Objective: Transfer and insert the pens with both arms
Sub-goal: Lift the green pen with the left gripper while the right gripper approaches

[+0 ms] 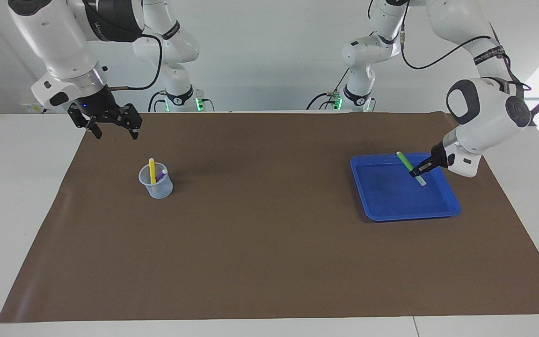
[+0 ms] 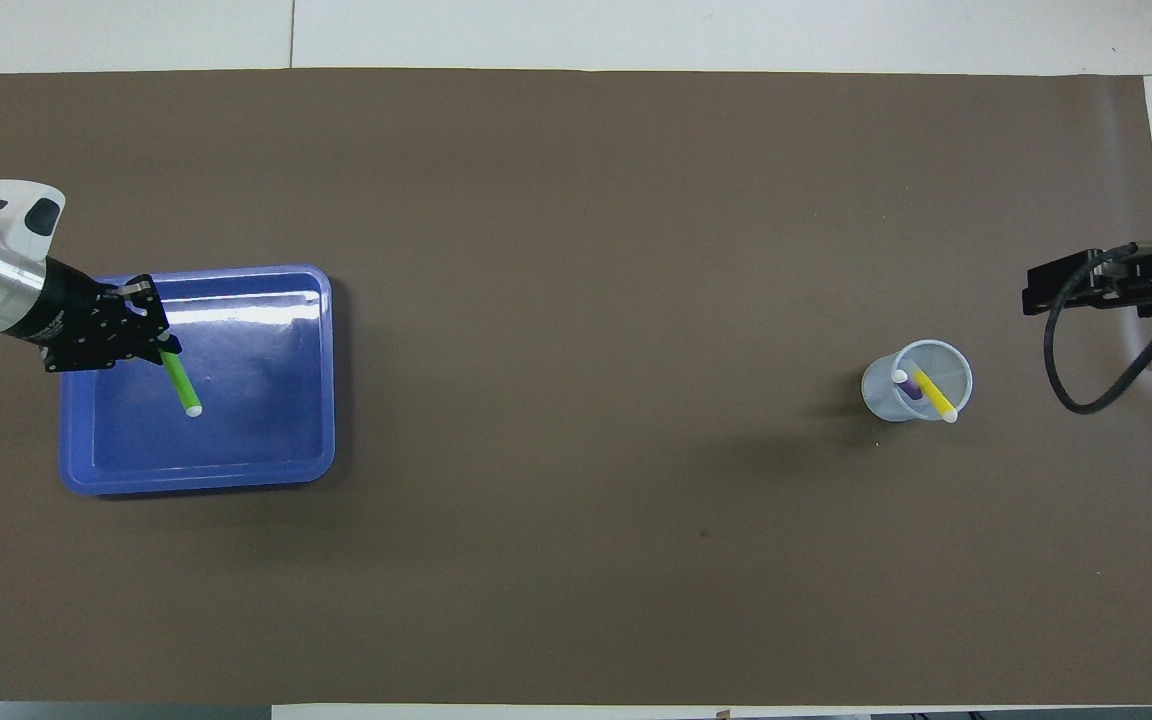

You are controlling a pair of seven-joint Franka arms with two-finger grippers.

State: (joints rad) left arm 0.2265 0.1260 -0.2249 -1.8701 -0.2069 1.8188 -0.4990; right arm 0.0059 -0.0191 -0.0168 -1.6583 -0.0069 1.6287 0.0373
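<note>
My left gripper (image 1: 420, 171) is shut on the green pen (image 1: 405, 162) and holds it tilted over the blue tray (image 1: 410, 216), whitish cap end lowest. I cannot tell whether that end touches the tray floor. The overhead view shows the left gripper (image 2: 160, 346), the green pen (image 2: 181, 388) and the tray (image 2: 196, 486) too. The yellow pen (image 1: 152, 168) and the purple pen (image 1: 161, 175) stand in a clear cup (image 1: 157, 188) toward the right arm's end. My right gripper (image 1: 114, 125) is open and empty in the air beside the cup, over the mat's edge.
A brown mat (image 1: 269, 252) covers most of the white table. The bases of my two white arms, with green lights (image 1: 181, 96) (image 1: 354, 96) by them, stand at the robots' edge. In the overhead view the cup (image 2: 916, 382) holds both pens, and the right gripper (image 2: 1086, 282) trails a black cable.
</note>
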